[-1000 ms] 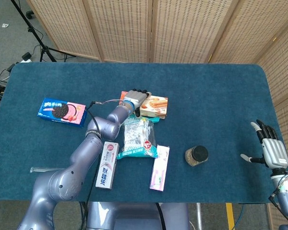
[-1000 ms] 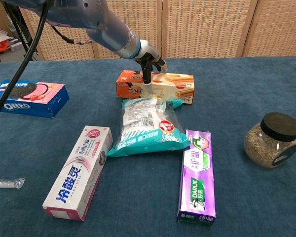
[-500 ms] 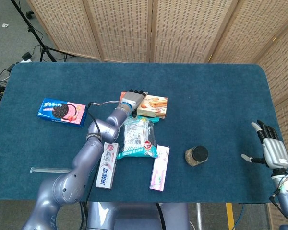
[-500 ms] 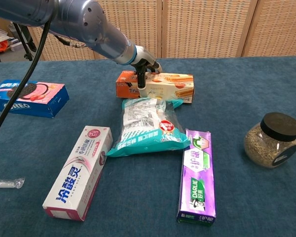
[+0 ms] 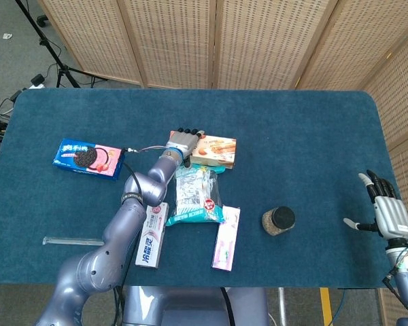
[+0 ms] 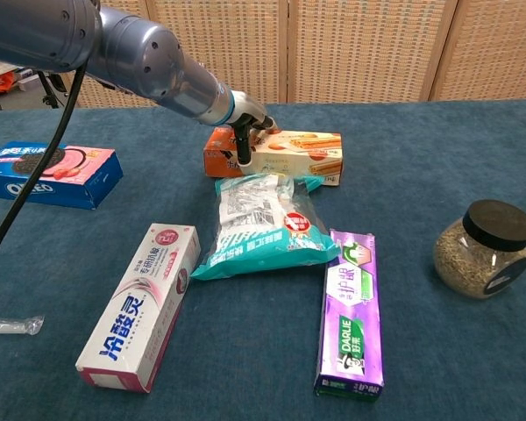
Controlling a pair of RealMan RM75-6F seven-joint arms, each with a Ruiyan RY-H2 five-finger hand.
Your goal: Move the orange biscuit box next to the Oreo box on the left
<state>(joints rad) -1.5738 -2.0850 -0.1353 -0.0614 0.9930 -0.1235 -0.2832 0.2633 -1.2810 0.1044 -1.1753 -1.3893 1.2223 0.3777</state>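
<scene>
You are bringing the left robot hand (image 6: 245, 132) down over the left end of the flat orange cardboard biscuit box (image 6: 285, 155), and across the last second it has been sliding leftward along the box top, from nearer the middle to the orange end panel. In the chest view its dark fingers (image 6: 242, 146) are draping over the near face of the box, with the rest of the robot hand on top; it looks clamped on that end, though whether the box is truly pinched or only pressed I cannot tell. The box itself has barely shifted: it is still lying flat on the blue-carpeted counter (image 5: 299, 136), at the middle, just beyond the teal and white plastic snack bag (image 6: 265, 224) and touching or nearly touching its far edge. The blue Oreo box with the pink end (image 5: 88, 157) is lying well apart to the left, so the transfer has not really begun; the regrasp suggests you are setting up to drag or lift leftward. The right robot hand (image 5: 386, 212) is hovering at the far right edge of the counter with its fingers apart, holding nothing. Mind the snack bag as the box is travelling, since the two are so close.
</scene>
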